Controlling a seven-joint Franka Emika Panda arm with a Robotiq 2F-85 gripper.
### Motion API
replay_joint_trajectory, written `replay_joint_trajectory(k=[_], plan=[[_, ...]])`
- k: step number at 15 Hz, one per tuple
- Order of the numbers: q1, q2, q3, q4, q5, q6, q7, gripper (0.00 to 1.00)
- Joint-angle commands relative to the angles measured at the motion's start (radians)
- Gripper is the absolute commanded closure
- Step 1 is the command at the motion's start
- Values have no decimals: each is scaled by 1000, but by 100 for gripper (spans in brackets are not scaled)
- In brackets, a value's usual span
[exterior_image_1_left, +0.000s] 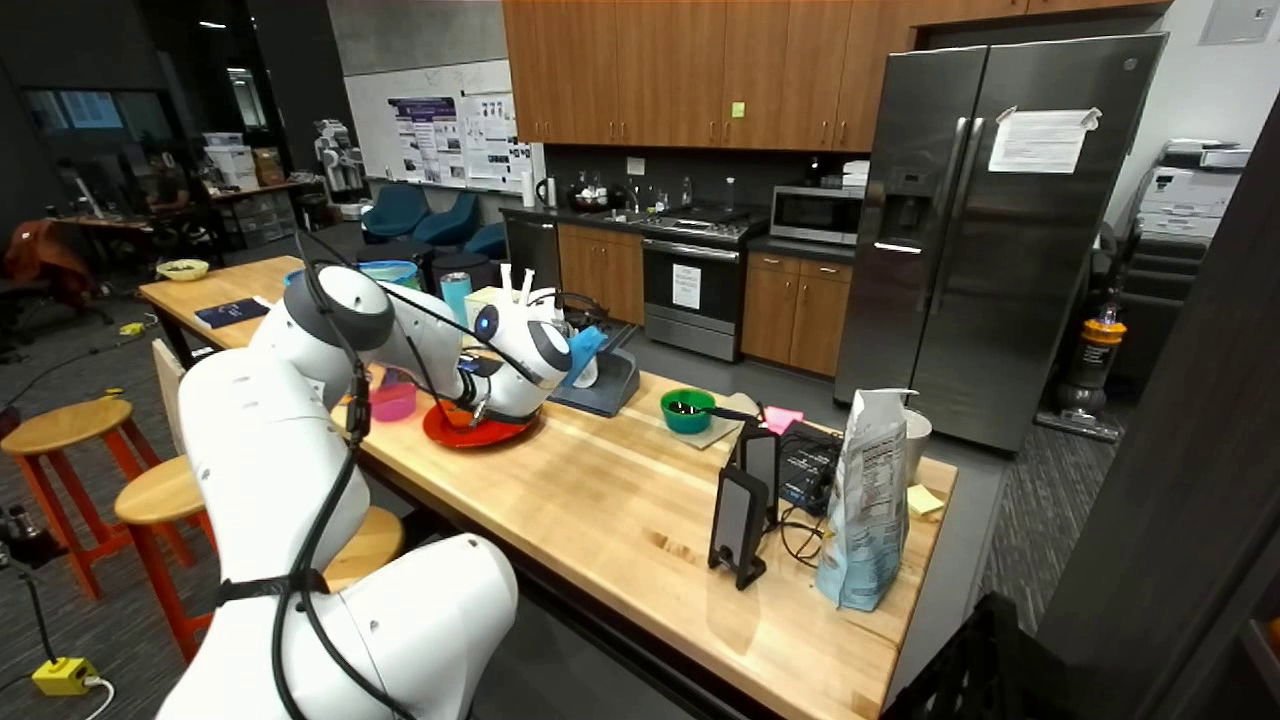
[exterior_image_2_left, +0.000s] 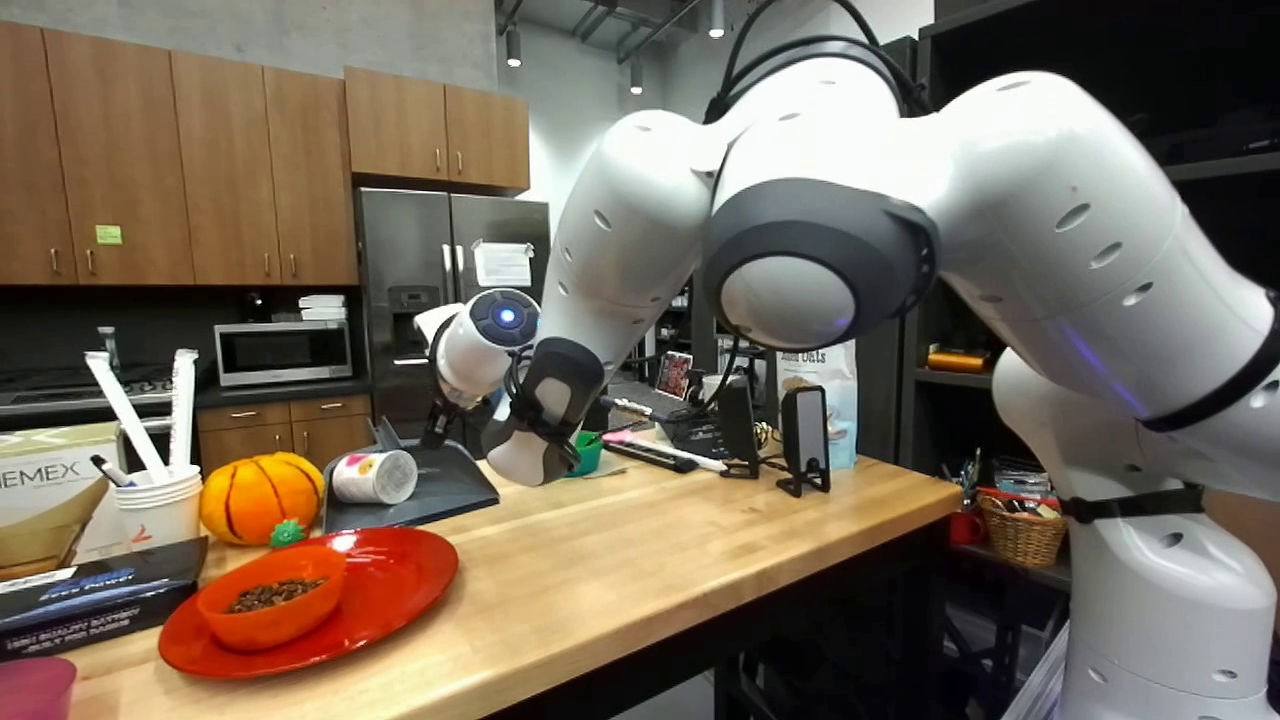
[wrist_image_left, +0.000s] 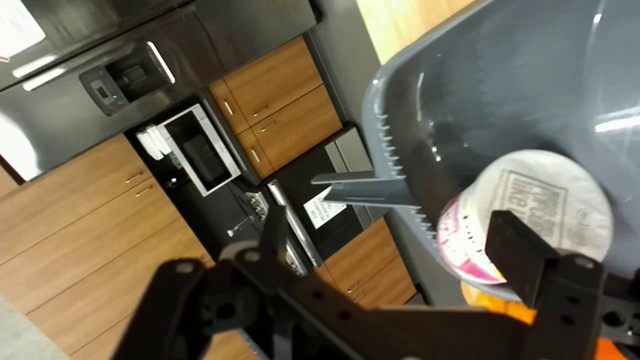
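Long wooden table, pale top, bears the objects noted here. White robot arm reaches over it, wrist bent low. Oats bag stands upright on it, about 4 o'clock in an exterior view. Grey dustpan lies on the table; in an exterior view, a red plate sits between 7 and 8 o'clock from it. Orange pumpkin with dark lines, just beside the dustpan at 9 o'clock, same view. Pincer: fingers spread well apart, near the dustpan; any contact cannot be told. Orange bowl rests on the plate, toward its 9 o'clock side. White tub, pink print on its wall, lies on its side in the dustpan, 3 o'clock from the pincer in the wrist view; one finger partly covers it there. Smallest: brown bits heaped in the orange bowl, too small to identify.
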Motion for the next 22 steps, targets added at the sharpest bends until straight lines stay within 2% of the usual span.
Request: replay_joint_trajectory(k=[1,4,12,19,22], plan=[[34,-114,63,-100,-83,-24,-84,0],[65,-157,59,-161,-116,-1,-108,0],[361,-298,-203,-414,-92,72,-168,0],[609,-381,-428,-529,-88,89,-198,0],[687,-424,-498,-555,-96,112,-201,0]])
